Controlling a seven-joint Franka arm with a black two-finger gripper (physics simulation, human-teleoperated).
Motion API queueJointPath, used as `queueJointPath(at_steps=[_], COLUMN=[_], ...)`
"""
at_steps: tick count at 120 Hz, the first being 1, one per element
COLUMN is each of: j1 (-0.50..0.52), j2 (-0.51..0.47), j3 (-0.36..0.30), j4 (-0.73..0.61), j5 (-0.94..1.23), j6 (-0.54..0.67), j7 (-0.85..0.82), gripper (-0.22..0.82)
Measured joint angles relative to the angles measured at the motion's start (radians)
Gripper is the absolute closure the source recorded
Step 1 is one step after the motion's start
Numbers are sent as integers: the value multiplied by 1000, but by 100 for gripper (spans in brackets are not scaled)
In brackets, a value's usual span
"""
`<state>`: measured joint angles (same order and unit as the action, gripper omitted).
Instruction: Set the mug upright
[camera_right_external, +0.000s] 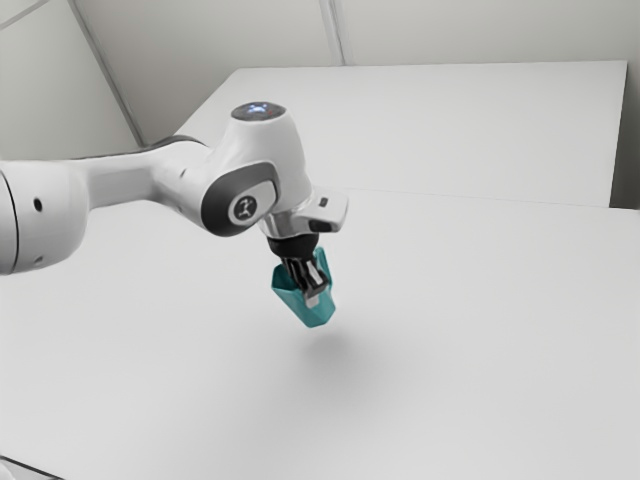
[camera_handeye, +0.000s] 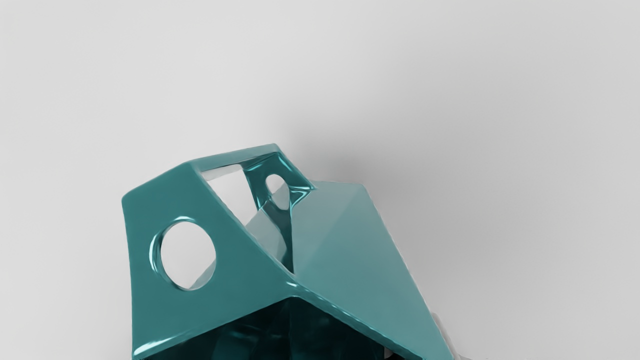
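The gripper points down at the middle of the exterior view, its fingers astride a wall of the teal, faceted mug. In the wrist view the mug shows its handle with round holes, and its dark hollow faces the hand. There the gripper has one fingertip outside the mug's wall and a bit of the other inside, shut on that wall. The mug hangs tilted above the table, a soft shadow lying below it. Most of the inner finger is hidden by the mug.
A wide white table lies under the arm and the mug. Behind it, in the exterior view, rises a pale panel, with light walls beyond. The arm reaches in from the exterior view's left.
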<state>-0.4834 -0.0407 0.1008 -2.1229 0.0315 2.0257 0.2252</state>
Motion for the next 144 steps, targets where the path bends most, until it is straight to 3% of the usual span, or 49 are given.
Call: queueJointPath(at_steps=[22, 58, 144], j1=[60, 192, 190], j2=[2, 22, 107], j3=[48, 55, 54], j4=[4, 9, -39], j5=[75, 111, 113], j6=[-33, -27, 87], j7=[-43, -73, -82], gripper=[78, 78, 78])
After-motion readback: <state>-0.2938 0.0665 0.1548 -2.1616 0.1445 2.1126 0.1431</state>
